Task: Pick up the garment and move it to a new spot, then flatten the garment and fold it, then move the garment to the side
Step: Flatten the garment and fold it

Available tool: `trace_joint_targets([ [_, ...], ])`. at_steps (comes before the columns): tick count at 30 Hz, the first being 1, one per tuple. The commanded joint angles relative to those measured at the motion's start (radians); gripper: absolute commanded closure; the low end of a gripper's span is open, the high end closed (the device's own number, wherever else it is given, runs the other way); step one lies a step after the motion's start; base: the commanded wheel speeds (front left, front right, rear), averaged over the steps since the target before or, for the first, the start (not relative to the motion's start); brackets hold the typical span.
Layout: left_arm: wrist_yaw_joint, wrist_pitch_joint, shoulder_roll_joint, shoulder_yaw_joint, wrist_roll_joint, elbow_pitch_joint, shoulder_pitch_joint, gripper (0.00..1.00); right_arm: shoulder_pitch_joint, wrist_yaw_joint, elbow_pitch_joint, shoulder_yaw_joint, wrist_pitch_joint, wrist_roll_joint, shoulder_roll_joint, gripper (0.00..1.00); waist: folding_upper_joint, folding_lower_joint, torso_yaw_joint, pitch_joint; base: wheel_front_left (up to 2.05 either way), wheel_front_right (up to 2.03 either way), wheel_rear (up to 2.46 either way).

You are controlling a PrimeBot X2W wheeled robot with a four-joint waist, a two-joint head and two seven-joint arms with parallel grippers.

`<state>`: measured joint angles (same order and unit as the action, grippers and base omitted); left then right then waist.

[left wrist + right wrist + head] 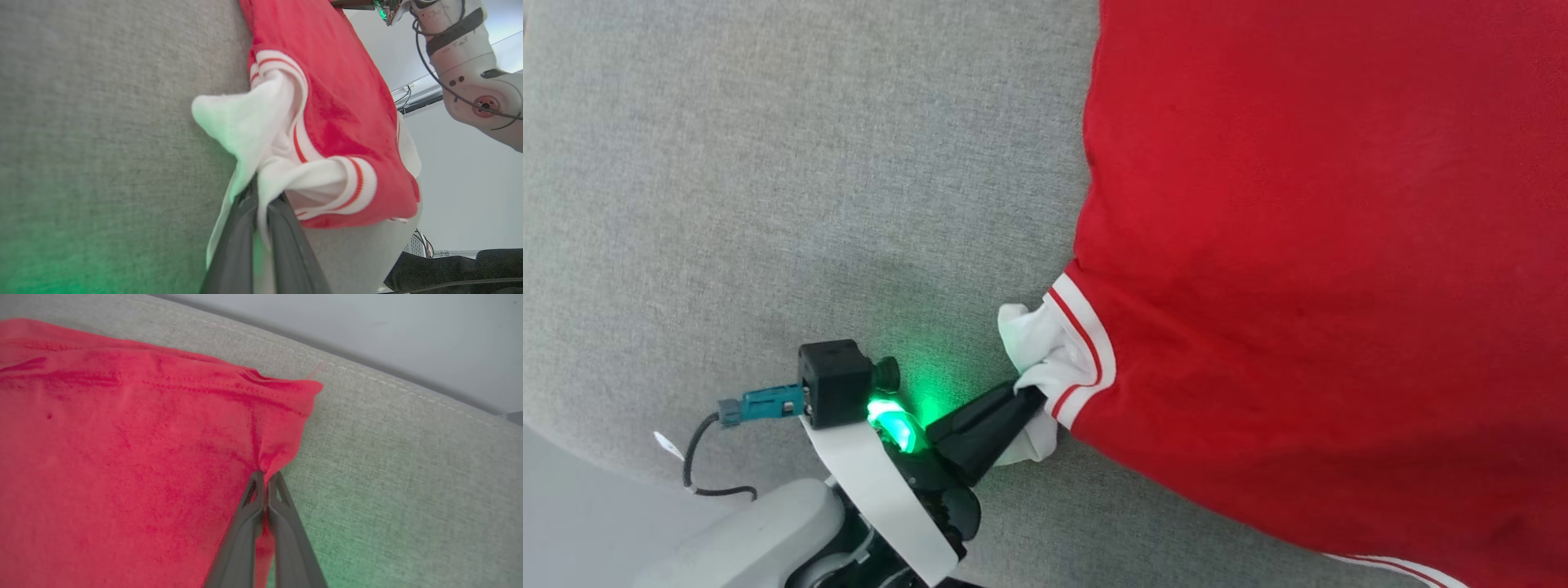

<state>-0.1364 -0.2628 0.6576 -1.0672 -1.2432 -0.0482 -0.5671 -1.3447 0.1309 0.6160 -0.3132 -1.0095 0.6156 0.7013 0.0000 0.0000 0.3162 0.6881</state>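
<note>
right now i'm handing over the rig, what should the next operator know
Left gripper: fingers shut on the garment's white cuff.
Right gripper: fingers shut on its red corner.
Garment lies on the grey cushion, mostly spread, bunched at both grips.
Done: both grasps. Whether it has been relocated, cannot tell.
To do: flatten, fold, move aside.

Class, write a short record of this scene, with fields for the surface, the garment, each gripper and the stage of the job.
Surface: grey fabric surface
Item: red garment, lying mostly flat on the surface
Trim: white cuff with thin red stripes
Left side: left gripper, jaws shut on the white cuff
Right side: right gripper, jaws shut on a red corner of the garment
Stage: garment held at two points
</note>
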Motion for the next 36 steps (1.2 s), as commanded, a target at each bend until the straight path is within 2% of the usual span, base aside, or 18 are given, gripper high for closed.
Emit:
trace_joint_targets([
  [1, 0.011, 0.001, 0.012, 0.026, -0.007, 0.043, 0.005, 1.00, 0.028, 0.000, -0.010, -0.013, 0.020, 0.018, 0.009, 1.00, 0.0000, 0.0000, -0.015, -0.028, 0.00, 0.00, 0.00],
  [10, 0.008, -0.002, 0.043, 0.075, -0.021, 0.047, 0.072, 1.00, 0.244, 0.000, -0.213, -0.105, 0.138, 0.182, 0.153, 1.00, 0.0000, 0.0000, -0.077, -0.168, 0.00, 0.00, 0.00],
  [16, 0.023, -0.002, 0.066, 0.109, -0.041, 0.047, 0.118, 1.00, 0.490, 0.000, -0.391, -0.091, 0.198, 0.292, 0.248, 1.00, 0.0000, 0.0000, -0.127, -0.242, 0.00, 0.00, 0.00],
  [17, 0.023, -0.002, 0.066, 0.109, -0.041, 0.047, 0.118, 1.00, 0.490, 0.000, -0.391, -0.091, 0.198, 0.292, 0.248, 1.00, 0.0000, 0.0000, -0.127, -0.242, 0.00, 0.00, 0.00],
  [24, 0.029, -0.002, 0.077, 0.164, -0.050, 0.051, 0.178, 1.00, 0.858, 0.000, -0.583, -0.030, 0.224, 0.378, 0.294, 1.00, 0.0000, 0.0000, -0.182, -0.289, 0.00, 0.00, 0.00],
  [30, 0.023, -0.002, 0.068, 0.195, -0.038, 0.065, 0.211, 1.00, 1.188, 0.000, -0.712, 0.071, 0.242, 0.359, 0.243, 1.00, 0.0000, 0.0000, -0.201, -0.308, 0.00, 0.00, 0.00],
  [36, 0.017, -0.002, 0.062, 0.219, -0.032, 0.075, 0.223, 1.00, 1.439, 0.000, -0.870, 0.125, 0.181, 0.291, 0.126, 1.00, 0.0000, 0.0000, -0.212, -0.310, 0.00, 0.00, 0.00],
])
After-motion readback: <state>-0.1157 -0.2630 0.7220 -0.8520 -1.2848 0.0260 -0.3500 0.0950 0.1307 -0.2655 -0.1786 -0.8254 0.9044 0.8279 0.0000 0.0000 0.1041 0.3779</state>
